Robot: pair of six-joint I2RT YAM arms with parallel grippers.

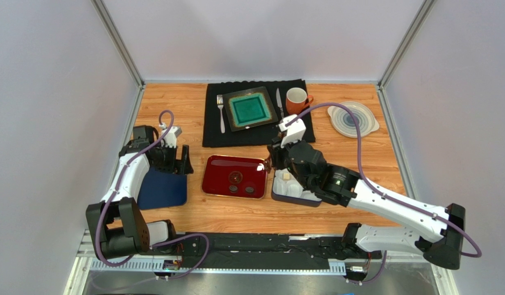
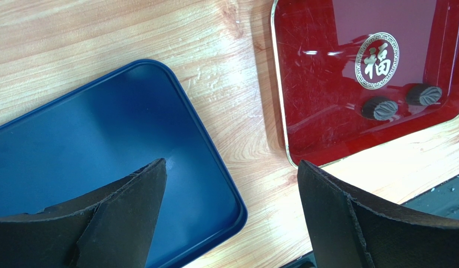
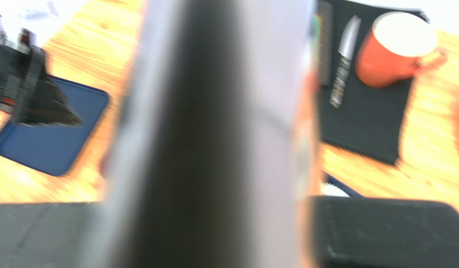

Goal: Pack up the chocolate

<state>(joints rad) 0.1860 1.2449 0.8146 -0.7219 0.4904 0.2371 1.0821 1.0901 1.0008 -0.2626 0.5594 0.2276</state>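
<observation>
Nearest the front edge, the box [image 1: 278,197] of white paper cups sits under the right arm. Just beside it is the red tray [image 1: 218,169], where the dark chocolate pieces [image 2: 380,108] lie towards its front edge, within likely reach of either arm. The right gripper [image 1: 275,162] hangs about where tray and box meet. Its own view is blurred, so its opening cannot be told, but it seems to be holding something. The left gripper [image 2: 231,164] is spread wide and empty above the blue lid [image 2: 75,145] by the tabletop's left edge, seemingly parked clear. Farthest lies the black placemat [image 1: 211,135].

Chocolates [image 2: 380,108] lie on tray [image 2: 326,100], left of tin [image 2: 92,145].
</observation>
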